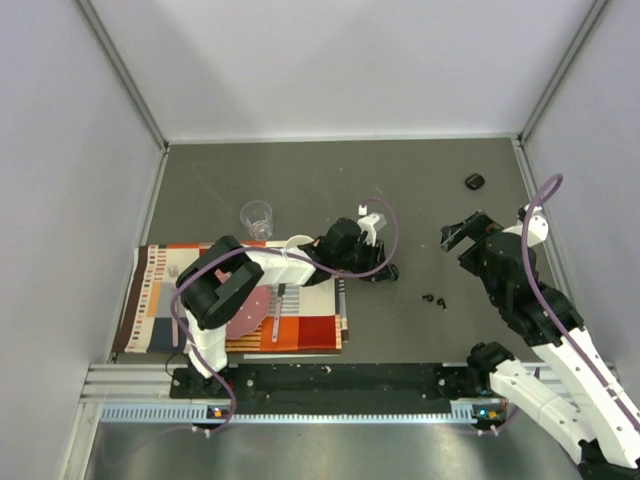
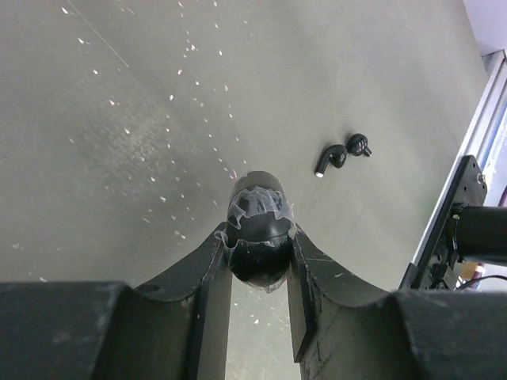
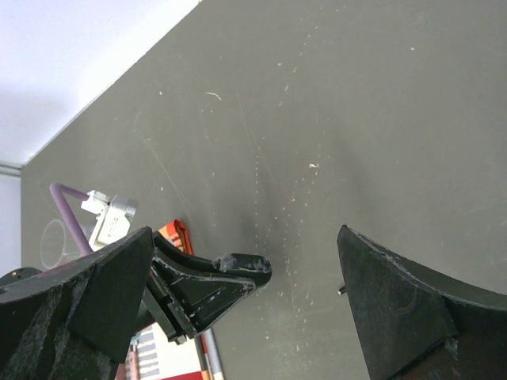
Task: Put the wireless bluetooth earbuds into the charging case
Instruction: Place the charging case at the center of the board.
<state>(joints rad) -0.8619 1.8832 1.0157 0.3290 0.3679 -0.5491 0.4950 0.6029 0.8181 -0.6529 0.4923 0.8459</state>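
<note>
- The left tool [image 2: 258, 241] is shut tight on a black case [image 2: 257, 210]. It grips the case by its two sides, low on the surface [image 2: 119, 119]. I think this is so the case cannot slide when a bud gets pushed in.
- Something clear and shiny sits on top of the case. I cannot tell if the lid is up or down.
- Two small black buds [image 2: 333, 157] lie loose on the surface. They are just beside each other and near the case, on the side toward the right arm. They are not in the case yet. I see no other buds.
- The right tool [image 1: 460, 233] is wide open and has nothing in it. It hangs above the surface, near the buds. It looks ready to go down and pick one up.
- A second black case [image 1: 475, 181] lies far back near the right wall, well apart from the rest.
- A bud is tiny and round, so it could slip out of a pinch.
</note>
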